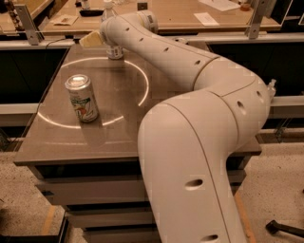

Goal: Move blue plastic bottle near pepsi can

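Note:
The blue plastic bottle (114, 52) stands at the far left of the brown table (118, 137). Only its lower part and its white cap (109, 4) show; the rest is behind my wrist. My gripper (113, 43) is at the bottle, at the end of the white arm (190, 66) that reaches across the table, and one tan tip shows left of the wrist. The pepsi can is mostly hidden behind my arm.
A silver-white can with green and red marks (81, 98) stands at the table's front left, inside a bright ring on the top. A tan fingertip of my gripper is left of the bottle. A wooden desk (180, 12) runs behind. A small pump bottle (271, 88) is at the right.

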